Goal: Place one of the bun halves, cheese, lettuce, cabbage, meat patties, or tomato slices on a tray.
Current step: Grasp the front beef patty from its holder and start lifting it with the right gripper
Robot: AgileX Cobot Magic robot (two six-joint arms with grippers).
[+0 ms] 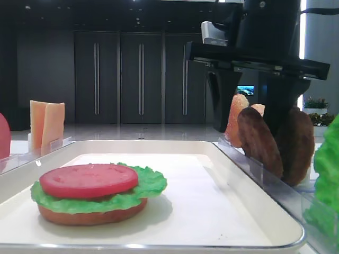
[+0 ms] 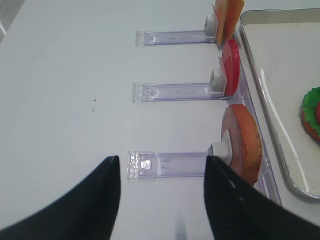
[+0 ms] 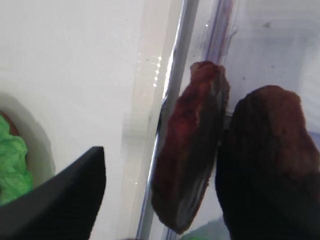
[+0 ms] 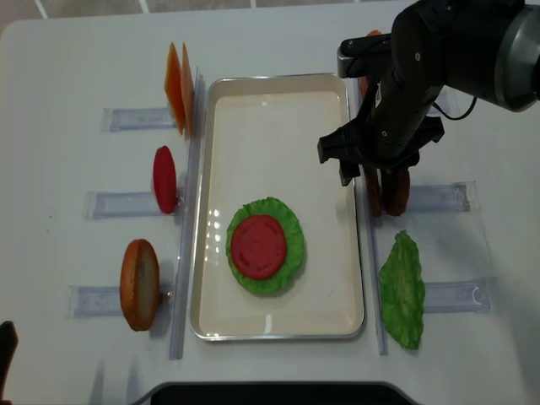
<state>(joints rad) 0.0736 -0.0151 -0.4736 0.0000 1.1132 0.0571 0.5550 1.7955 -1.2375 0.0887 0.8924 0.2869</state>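
Right gripper (image 1: 265,124), spread wide, straddles the upright meat patties (image 1: 259,142), its left fingertip in plain view beside them.

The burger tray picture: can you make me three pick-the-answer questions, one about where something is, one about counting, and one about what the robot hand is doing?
1. What lies on top of the stack in the tray?
A. tomato slice
B. cheese
C. meat patty

2. How many meat patties stand in the holder right of the tray?
A. one
B. two
C. four

3. How is the right end effector?
A. shut on lettuce
B. open around a patty
C. resting in the tray

Answers:
1. A, the red tomato slice sits on the lettuce there.
2. B, two meat patties stand side by side.
3. B, its fingers stand wide apart on either side of one upright patty, not yet gripping.
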